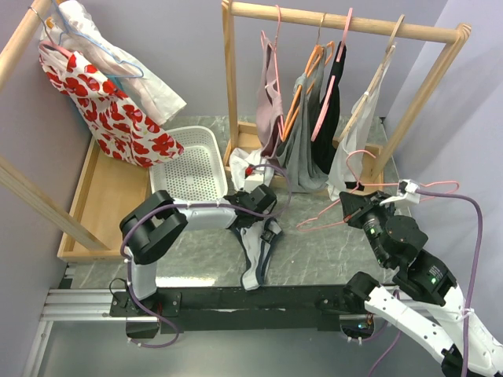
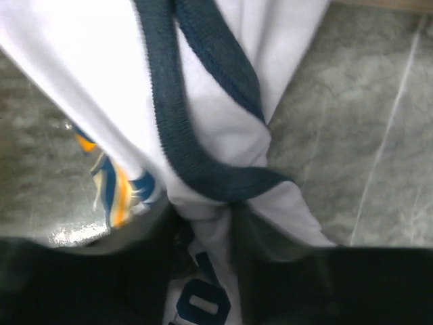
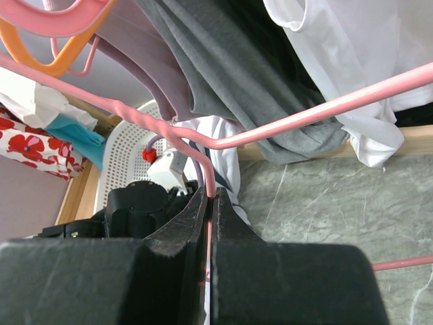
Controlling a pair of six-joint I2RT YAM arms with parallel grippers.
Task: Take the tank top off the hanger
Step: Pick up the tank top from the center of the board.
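Note:
The tank top point(image 1: 255, 255) is white with navy trim and a blue and orange print. It lies under my left gripper point(image 1: 263, 216) on the grey table. In the left wrist view the cloth point(image 2: 203, 115) is bunched between the dark jaws of my left gripper point(image 2: 210, 271), which is closing on it. My right gripper point(image 1: 350, 206) is shut on a thin pink hanger point(image 1: 369, 184) and holds it to the right of the tank top, apart from it. In the right wrist view the hanger point(image 3: 284, 125) runs bare out of my right gripper point(image 3: 211, 203).
A white perforated basket point(image 1: 192, 161) stands behind the left gripper. A wooden rack point(image 1: 346, 23) with several garments on hangers stands at the back. A red floral dress point(image 1: 110, 110) hangs on a second rack at the left, over a wooden base point(image 1: 110, 196).

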